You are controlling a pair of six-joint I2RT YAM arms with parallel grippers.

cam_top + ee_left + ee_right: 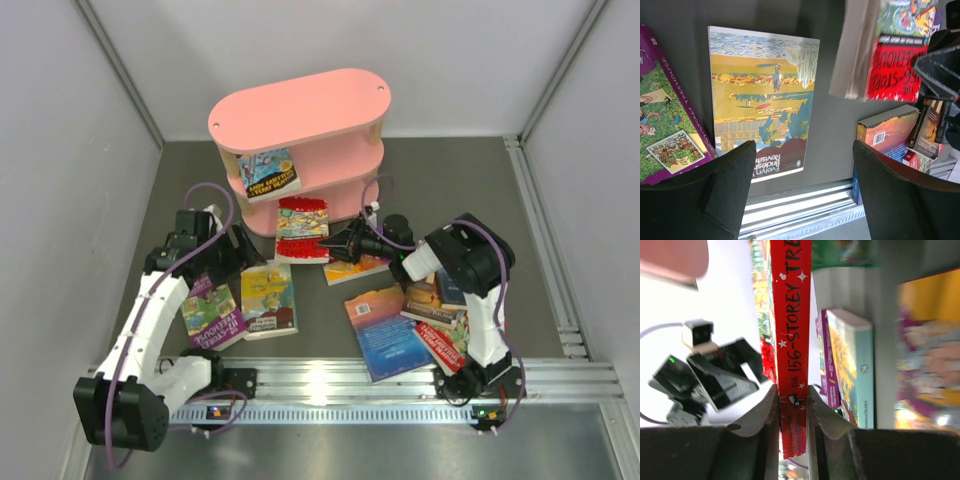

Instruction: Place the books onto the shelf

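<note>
Right wrist: red book [792, 340] extends lengthwise from hand [792, 392].

Shelf [300, 110] at far side of table [180, 170], shelved book [268, 172] on its middle tier. Raised book [302, 228] in right pincer [335, 243], just in front of shelf. Pair of books [258, 305] near-left, heap of books [425, 315] near-right.

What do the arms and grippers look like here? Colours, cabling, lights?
The left arm and right arm match: white links, black joint housings, and a purple cable looping along each. The gripper fingers are matte black, broad and tapered. A small indicator light glows at each base.
</note>
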